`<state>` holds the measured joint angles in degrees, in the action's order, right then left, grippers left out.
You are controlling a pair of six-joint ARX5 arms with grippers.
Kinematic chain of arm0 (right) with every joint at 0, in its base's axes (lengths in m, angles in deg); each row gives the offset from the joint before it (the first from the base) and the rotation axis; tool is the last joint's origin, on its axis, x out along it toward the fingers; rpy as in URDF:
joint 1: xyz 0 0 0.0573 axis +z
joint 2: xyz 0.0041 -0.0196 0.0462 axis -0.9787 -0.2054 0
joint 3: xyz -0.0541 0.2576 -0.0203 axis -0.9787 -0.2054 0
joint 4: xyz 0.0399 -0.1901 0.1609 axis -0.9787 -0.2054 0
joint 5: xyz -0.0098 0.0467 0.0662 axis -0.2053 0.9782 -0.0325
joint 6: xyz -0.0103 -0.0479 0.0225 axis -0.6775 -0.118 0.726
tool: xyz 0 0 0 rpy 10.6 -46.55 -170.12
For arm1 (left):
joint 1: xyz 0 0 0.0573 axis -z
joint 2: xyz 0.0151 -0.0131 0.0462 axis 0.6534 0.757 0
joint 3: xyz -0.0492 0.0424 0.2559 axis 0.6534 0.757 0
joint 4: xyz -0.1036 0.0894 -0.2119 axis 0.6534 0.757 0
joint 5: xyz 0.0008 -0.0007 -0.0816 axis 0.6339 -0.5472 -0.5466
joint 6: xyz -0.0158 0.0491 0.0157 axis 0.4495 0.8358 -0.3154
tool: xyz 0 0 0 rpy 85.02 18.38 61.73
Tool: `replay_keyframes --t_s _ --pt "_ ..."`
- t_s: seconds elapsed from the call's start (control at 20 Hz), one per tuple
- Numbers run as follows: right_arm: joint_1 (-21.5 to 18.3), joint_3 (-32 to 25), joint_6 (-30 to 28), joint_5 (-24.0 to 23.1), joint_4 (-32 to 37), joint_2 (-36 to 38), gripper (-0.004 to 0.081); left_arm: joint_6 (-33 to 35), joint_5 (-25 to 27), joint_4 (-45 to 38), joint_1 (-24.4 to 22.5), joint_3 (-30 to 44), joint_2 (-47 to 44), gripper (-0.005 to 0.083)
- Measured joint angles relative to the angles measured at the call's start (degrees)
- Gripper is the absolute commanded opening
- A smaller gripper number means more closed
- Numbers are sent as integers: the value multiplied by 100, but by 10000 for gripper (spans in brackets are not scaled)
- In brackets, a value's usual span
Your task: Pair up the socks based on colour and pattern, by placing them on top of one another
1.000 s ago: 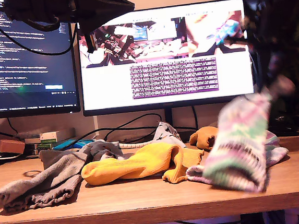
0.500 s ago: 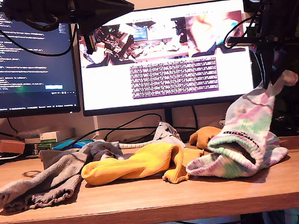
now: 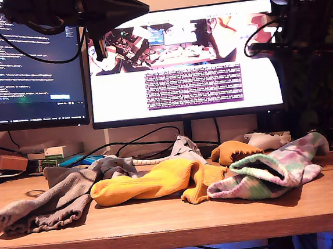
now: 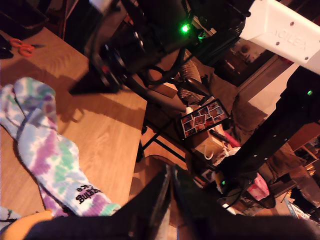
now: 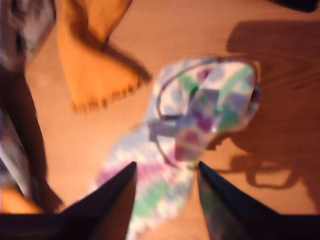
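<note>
Blotched fuzzy socks [image 3: 276, 173] stacked, pastel green-purple-white; my second gripper [image 5: 165, 172] fingers apart above; my first gripper [image 4: 171, 192] fingers pressed together.

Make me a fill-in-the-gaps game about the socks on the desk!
1. The blotched fuzzy socks lie at the exterior view's ____ side.
2. My second pincer is ____, holding nothing.
3. The sock beside the grey socks is coloured ____.
4. The socks rest on a ____ desk.

Missing words: right; open; yellow; wooden
</note>
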<state>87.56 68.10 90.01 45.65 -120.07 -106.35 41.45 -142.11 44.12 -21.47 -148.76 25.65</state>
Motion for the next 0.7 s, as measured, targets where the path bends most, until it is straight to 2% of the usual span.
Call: replay_keyframes --t_s 0.15,0.3,0.5,0.7 --pt "223 0 -74 37 7 -131 -10 57 398 22 2 0 0 -2" --pt "501 -90 -332 42 356 -264 -10 431 1187 133 2 0 0 -22" --pt "710 -542 -485 24 1054 -258 -10 1108 2771 562 2 -2 0 -22" --pt "723 -1038 -498 -101 1561 20 -10 1217 4426 503 0 -2 -9 -22"
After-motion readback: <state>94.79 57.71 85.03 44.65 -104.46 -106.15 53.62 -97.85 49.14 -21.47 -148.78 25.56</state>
